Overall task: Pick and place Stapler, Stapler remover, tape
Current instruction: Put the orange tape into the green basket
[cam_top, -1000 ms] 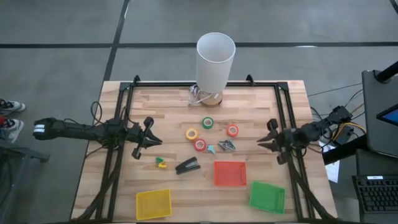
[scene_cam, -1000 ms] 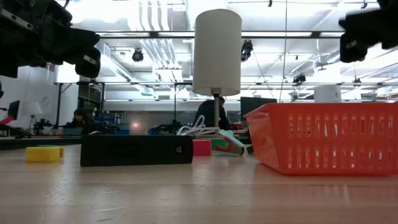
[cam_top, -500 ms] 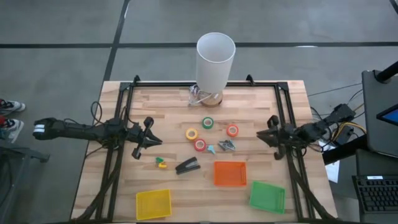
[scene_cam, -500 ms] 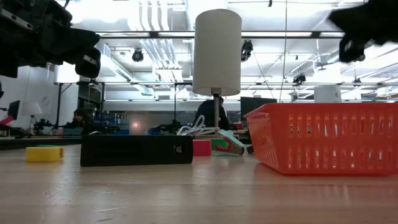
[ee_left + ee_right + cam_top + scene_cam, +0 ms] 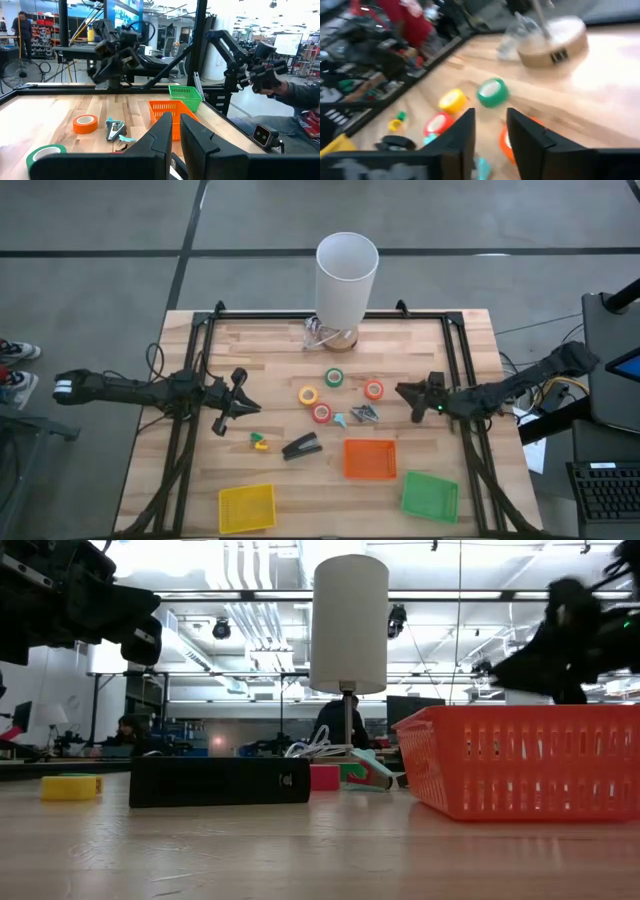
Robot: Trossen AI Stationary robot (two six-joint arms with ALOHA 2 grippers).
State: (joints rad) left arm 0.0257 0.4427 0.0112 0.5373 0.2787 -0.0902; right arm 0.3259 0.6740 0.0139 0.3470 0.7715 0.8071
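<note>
The black stapler (image 5: 301, 447) (image 5: 218, 781) lies flat near the table's middle. A green tape roll (image 5: 334, 377), a yellow one (image 5: 308, 394) and two red-orange ones (image 5: 373, 389) (image 5: 321, 413) lie flat farther back. The metal stapler remover (image 5: 364, 414) (image 5: 116, 131) rests beside them. My right gripper (image 5: 405, 391) (image 5: 490, 125) hovers open just right of the rolls, pointing at them and touching nothing. My left gripper (image 5: 252, 407) (image 5: 176, 127) waits at the table's left, its fingers almost together with nothing between them.
An orange basket (image 5: 369, 459), a green basket (image 5: 430, 496) and a yellow basket (image 5: 247, 508) stand along the near edge. A white lamp (image 5: 347, 280) with its cable stands at the far edge. A small yellow-green piece (image 5: 260, 442) lies left of the stapler.
My right gripper has swung from the table's right edge toward the tape rolls, sinking lower and rolling about its own axis. The left arm and all objects have stayed where they were.
</note>
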